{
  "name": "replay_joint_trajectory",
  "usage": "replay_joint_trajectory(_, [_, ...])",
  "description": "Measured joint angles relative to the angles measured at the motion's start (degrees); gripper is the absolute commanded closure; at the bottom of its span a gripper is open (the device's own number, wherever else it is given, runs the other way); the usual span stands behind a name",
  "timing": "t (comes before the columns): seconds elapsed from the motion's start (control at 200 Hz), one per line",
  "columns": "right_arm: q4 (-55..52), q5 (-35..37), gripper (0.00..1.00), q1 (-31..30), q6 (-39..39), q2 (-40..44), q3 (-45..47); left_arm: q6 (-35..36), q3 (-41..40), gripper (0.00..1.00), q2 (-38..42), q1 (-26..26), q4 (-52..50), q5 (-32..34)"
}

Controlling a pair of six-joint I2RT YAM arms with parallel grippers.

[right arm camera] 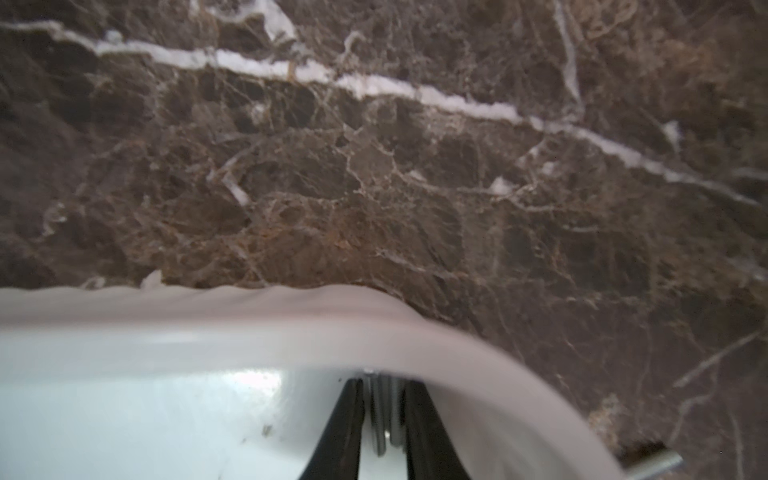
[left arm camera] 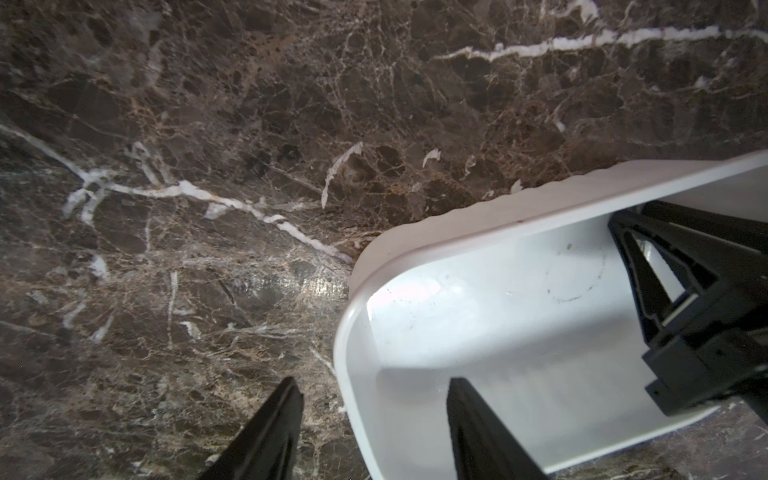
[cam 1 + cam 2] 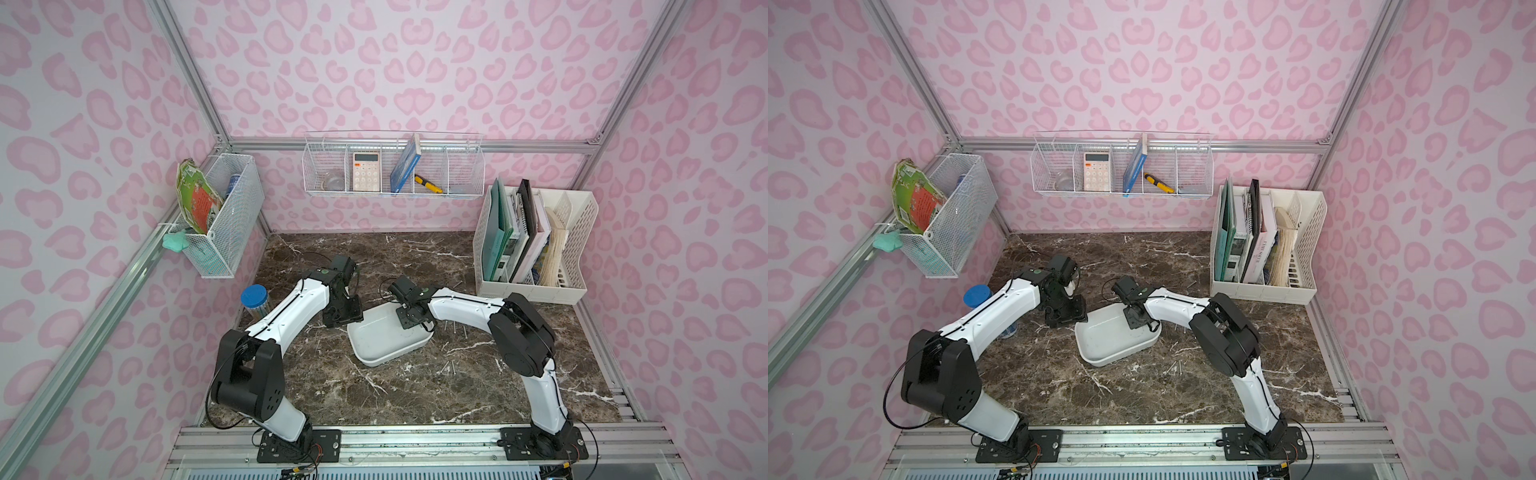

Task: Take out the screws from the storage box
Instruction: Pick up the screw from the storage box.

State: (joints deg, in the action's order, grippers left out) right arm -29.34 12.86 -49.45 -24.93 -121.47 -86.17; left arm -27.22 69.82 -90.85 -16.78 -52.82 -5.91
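The storage box (image 3: pixel 374 353), a shallow white tray, lies askew at the middle of the marble table. My right gripper (image 3: pixel 415 322) reaches down into its right corner. In the right wrist view the right gripper (image 1: pixel 384 382) is closing on two slender silver screws (image 1: pixel 382 415) pressed against the curved rim (image 1: pixel 208 336). My left gripper (image 2: pixel 374 380) stands open above the tray's left rim (image 2: pixel 353 291), neither finger touching it. Several more screws (image 3: pixel 455 368) lie on the table right of the tray. One screw (image 1: pixel 654 463) lies just outside the corner.
A blue-lidded jar (image 3: pixel 255 299) stands at the left behind my left arm. A white file organizer (image 3: pixel 536 245) with books fills the back right corner. Wire baskets hang on the back wall (image 3: pixel 392 168) and the left wall (image 3: pixel 220 216).
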Motion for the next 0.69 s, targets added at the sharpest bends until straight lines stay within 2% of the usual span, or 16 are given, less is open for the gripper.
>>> replay_joint_trajectory(0.1, [1.29,-0.24,0.8,-0.02,-0.37,-0.63,-0.13,0.0,0.0,0.39,-0.09,0.0,0.04,-0.81])
replay_joint_trajectory(0.18, [1.92,-0.26,0.89,-0.15,-0.44,-1.27,-0.66,0.0,0.0,0.39,-0.35,0.0,0.04,-1.14])
replay_joint_trajectory(0.435, [2.12,-0.24,1.0,-0.39,-1.05,-0.33,-0.79,0.0,-0.07,0.39,-0.37,0.0,0.22,-1.07])
replay_joint_trajectory(0.655, [-0.28,-1.2,1.0,0.0,-2.01,1.27,0.15,0.0,-0.07,0.39,-0.81,0.0,0.2,-0.7])
replay_joint_trajectory(0.695, [-0.72,-1.27,0.97,0.02,-2.01,1.44,0.2,0.0,-0.07,0.39,-0.96,-0.02,0.22,-0.72])
